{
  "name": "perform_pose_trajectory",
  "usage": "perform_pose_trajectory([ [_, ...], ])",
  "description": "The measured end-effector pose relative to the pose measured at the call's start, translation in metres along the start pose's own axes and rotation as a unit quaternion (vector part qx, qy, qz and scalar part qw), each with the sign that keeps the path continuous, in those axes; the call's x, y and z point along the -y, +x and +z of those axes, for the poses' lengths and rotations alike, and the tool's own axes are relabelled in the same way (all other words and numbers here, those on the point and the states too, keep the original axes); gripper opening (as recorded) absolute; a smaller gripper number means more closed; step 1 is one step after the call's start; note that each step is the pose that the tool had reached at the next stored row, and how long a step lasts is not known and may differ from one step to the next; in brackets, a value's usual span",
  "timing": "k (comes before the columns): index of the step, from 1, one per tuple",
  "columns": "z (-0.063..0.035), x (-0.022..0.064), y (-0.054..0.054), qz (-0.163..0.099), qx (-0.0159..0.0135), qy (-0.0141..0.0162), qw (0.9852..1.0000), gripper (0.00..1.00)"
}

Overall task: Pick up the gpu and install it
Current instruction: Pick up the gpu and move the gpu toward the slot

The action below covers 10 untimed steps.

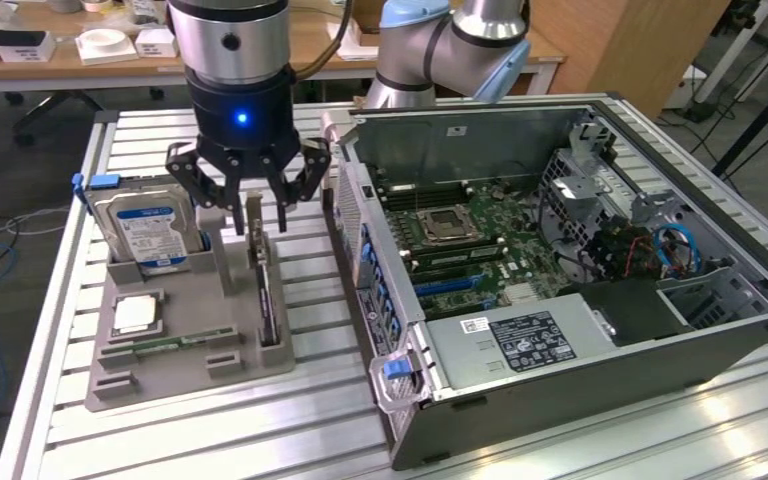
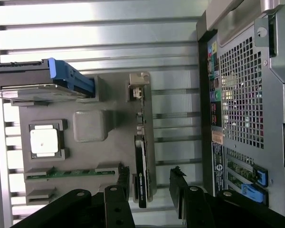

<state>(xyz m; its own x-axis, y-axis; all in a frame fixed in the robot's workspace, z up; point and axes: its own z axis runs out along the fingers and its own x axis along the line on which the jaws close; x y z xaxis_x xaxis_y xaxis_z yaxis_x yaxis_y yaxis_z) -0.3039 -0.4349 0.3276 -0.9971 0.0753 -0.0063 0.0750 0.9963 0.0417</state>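
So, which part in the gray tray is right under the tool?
The gpu, the thin dark card on edge in the tray slot nearest the case. The tool hovers over it; the hard drive, chip and memory stick sit aside.

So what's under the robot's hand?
The graphics card, standing on its edge in the gray tray. The open hand hangs right over it. The card's bottom edge is hidden down in the tray's slot.
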Motion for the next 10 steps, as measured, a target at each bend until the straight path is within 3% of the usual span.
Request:
perform_pose_trajectory([
  [10, 0.0016, 0.0046, -0.0003, 0.0, 0.0, 0.0, 1.0, 0.47],
])
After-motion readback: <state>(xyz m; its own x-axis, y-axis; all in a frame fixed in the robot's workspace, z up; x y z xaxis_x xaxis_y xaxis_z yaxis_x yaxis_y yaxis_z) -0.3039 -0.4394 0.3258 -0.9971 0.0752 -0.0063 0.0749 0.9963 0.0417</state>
